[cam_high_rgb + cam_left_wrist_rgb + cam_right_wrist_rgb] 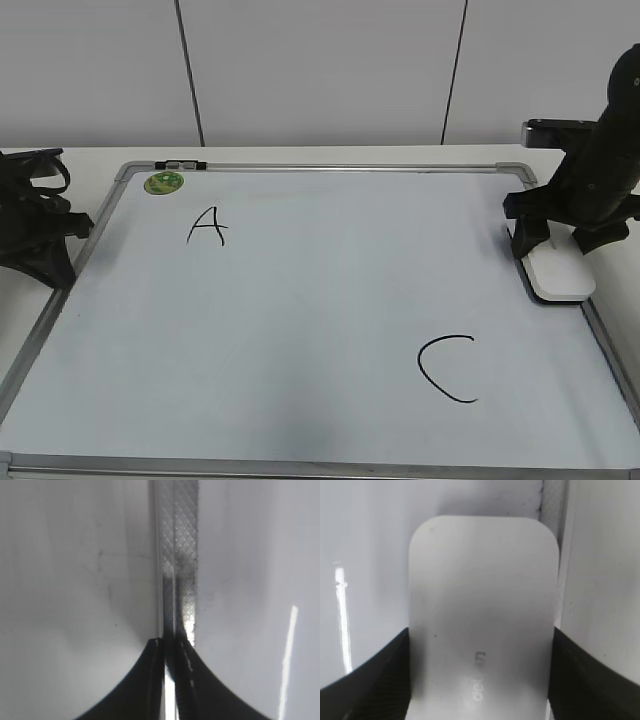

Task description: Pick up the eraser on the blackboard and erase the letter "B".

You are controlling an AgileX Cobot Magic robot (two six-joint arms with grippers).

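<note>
The blackboard [320, 300] is a white dry-erase board with a silver frame, lying flat. It shows a black "A" [208, 227] and a black "C" [447, 368]. No letter "B" is visible on it. The white eraser [562, 275] lies on the board at its right edge. My right gripper [553, 245] straddles its far end. In the right wrist view the eraser [482, 590] fills the space between the jaws [481, 645], and both fingers touch its sides. My left gripper [80, 228] is shut and empty over the board's left frame [177, 555], as its wrist view [170, 642] shows.
A small round green magnet [163, 182] sits at the board's top left corner, next to a dark clip [180, 164] on the frame. A grey wall rises behind the table. The board's right frame [555, 530] runs just beside the eraser.
</note>
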